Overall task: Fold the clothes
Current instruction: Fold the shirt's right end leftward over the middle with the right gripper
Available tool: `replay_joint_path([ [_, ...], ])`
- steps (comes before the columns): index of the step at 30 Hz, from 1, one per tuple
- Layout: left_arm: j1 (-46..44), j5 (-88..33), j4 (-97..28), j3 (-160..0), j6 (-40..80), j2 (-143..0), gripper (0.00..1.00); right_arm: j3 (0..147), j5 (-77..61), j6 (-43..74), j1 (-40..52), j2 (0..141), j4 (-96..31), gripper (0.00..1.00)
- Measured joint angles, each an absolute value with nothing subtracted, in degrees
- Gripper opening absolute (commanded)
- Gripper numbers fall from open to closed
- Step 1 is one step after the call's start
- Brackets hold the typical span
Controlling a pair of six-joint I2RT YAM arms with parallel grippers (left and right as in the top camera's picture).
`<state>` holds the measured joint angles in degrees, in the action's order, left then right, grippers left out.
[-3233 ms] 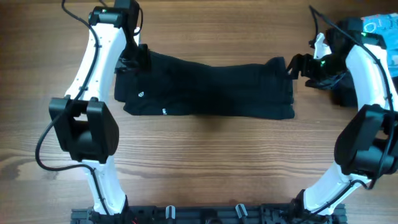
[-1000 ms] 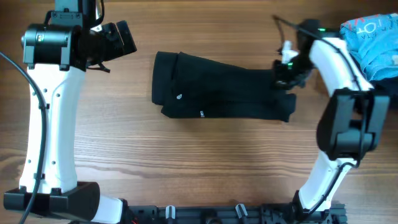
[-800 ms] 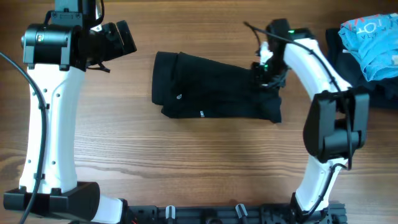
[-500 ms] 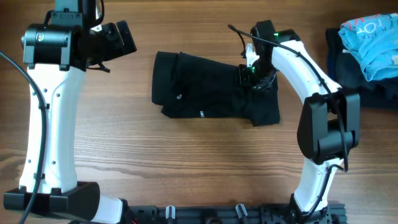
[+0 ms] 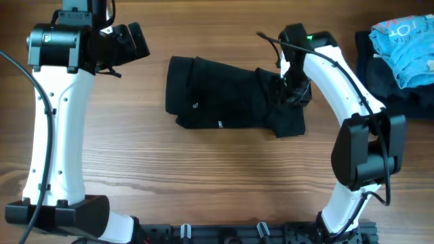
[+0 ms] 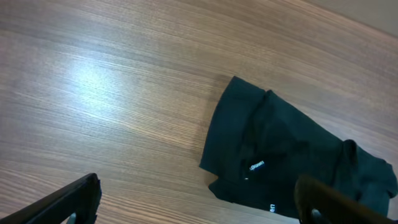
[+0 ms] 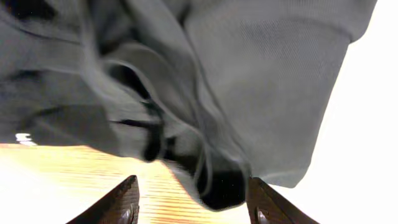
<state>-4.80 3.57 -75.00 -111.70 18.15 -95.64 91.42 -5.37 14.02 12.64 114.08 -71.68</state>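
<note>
Right wrist view, unlike overhead, shows right gripper [image 7: 193,202] half-spread at the T-shirt [image 7: 261,81], clamping nothing; left gripper [image 6: 198,205] fully spread, empty.

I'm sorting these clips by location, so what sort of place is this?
Likely a robotics lab bench: white left arm and right arm at a wood-grain table, a black T-shirt between them, other clothes piled at its edge.
</note>
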Motion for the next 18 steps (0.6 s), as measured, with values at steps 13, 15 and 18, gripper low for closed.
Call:
replay_joint_path([
  [13,-4.8,3.57,-74.98,-111.7,18.15,-95.64,1.0,82.59,-8.54,15.11,12.78,114.08,-68.1,0.04],
  [15,-4.8,3.57,-74.96,-111.7,18.15,-95.64,1.0,82.59,-9.91,14.72,13.98,114.08,-68.07,0.04],
  [18,-4.8,3.57,-74.89,-111.7,18.15,-95.64,1.0,82.59,-11.27,14.66,17.39,114.08,-66.5,0.13],
])
